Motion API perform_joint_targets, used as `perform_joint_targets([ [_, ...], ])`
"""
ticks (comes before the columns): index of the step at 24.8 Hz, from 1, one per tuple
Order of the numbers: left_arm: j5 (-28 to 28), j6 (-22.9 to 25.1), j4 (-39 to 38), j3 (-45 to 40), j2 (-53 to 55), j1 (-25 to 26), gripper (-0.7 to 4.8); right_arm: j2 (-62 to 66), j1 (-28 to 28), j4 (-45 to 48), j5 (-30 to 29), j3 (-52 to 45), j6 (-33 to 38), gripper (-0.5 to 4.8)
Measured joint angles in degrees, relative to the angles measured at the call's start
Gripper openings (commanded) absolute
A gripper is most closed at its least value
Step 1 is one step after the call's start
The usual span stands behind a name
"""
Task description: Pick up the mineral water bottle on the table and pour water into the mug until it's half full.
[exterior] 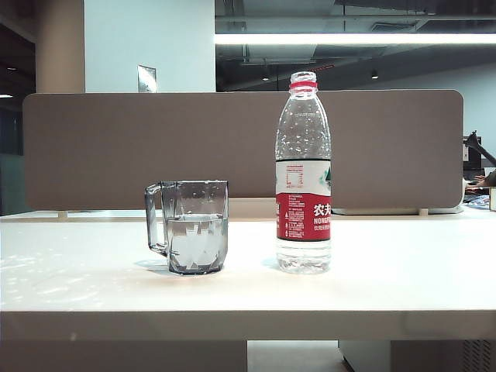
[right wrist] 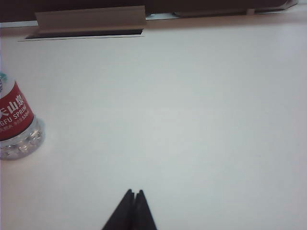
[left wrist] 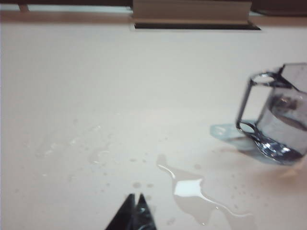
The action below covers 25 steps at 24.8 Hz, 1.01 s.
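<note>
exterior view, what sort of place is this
Probably an open-plan office: a white table backed by a grey desk divider, exposed ceiling ducts and a strip light above, another desk at far right.

White table (exterior: 387, 271) with two vessels and spilled liquid.

From my remote station I see a wide white tabletop with a thick pale front edge. The mug (exterior: 194, 226), smoky grey and faceted, stands upright on it, handle toward the left of the exterior view, about half full of water (exterior: 197, 242). The mineral water bottle (exterior: 303, 174) stands upright just beside it to the right, apart from it, uncapped, with a little water at its base. In the left wrist view a clear puddle (left wrist: 192, 189) and scattered droplets (left wrist: 98, 155) lie on the surface near the mug.
</note>
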Motion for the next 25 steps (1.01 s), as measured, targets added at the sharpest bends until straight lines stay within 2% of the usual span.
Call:
perform_joint_targets([
  [5, 0.6, 0.0, 0.0, -2.8, -2.3, 1.1, -0.01, 0.0, 0.0, 0.0, 0.0, 0.0, 0.0, -0.05],
  [9, 0.6, -0.2, -4.9, -2.7, -8.9, 5.8, -0.01, 0.0, 0.0, 0.0, 0.0, 0.0, 0.0, -0.05],
  [12, 0.5, -0.1, -5.4, -2.6, -11.6, 7.6, -0.01, 0.0, 0.0, 0.0, 0.0, 0.0, 0.0, -0.05],
  [25, 0.1, 0.0, -6.0, -2.4, -11.1, 7.6, -0.01, 0.0, 0.0, 0.0, 0.0, 0.0, 0.0, -0.05],
])
